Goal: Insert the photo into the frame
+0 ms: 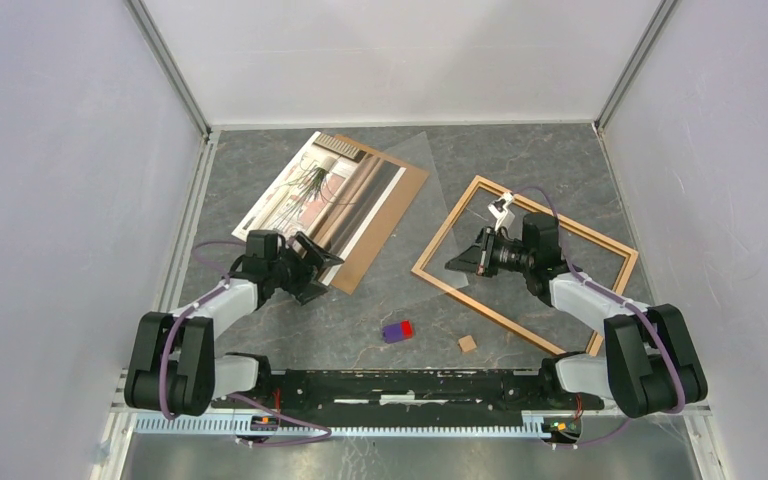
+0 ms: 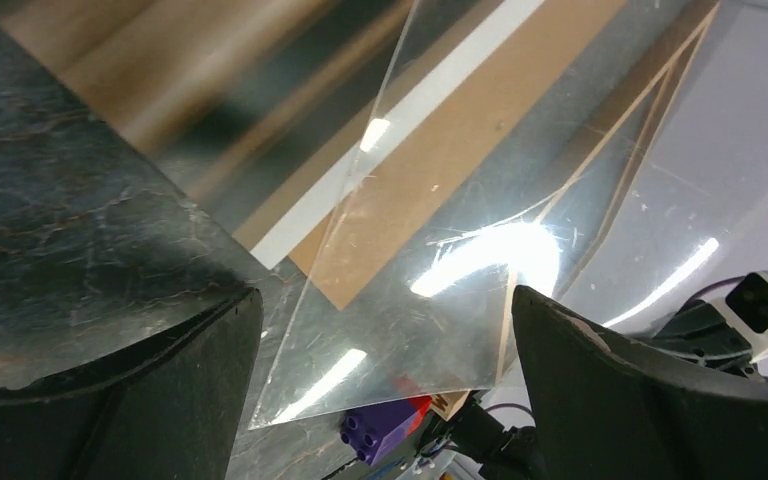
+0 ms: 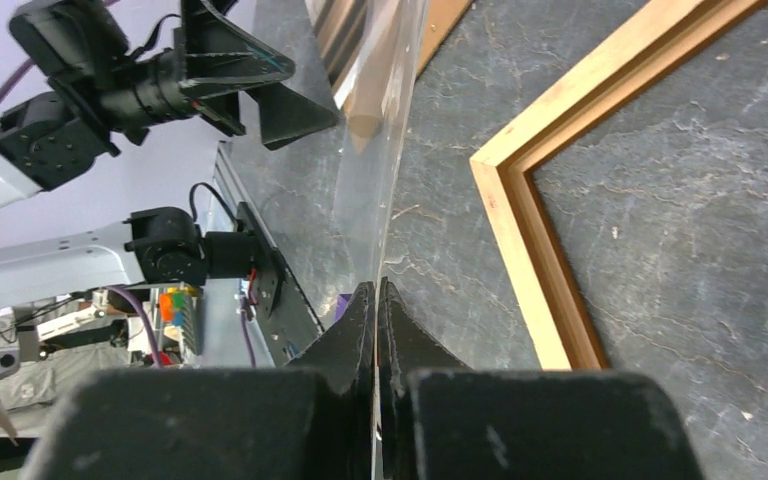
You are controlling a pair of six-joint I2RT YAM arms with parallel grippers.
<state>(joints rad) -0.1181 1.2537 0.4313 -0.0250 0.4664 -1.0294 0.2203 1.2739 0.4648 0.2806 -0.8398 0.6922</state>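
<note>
Slowly, sheet (image 3: 372, 190) off photo (image 1: 305, 185).
Right pincer (image 3: 376, 300) nips the sheet; left pincer (image 2: 385, 300) is wide and should hold the photo down.

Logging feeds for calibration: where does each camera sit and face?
Top external: above and behind, looking down at the table; left arm and right arm show.
Left wrist: on the left arm, facing the photo and clear sheet; its open fingers flank the bottom.
Right wrist: sights along the sheet's edge, clamped in the right pincer; frame at right.
Shared: all three show the sheet.
</note>
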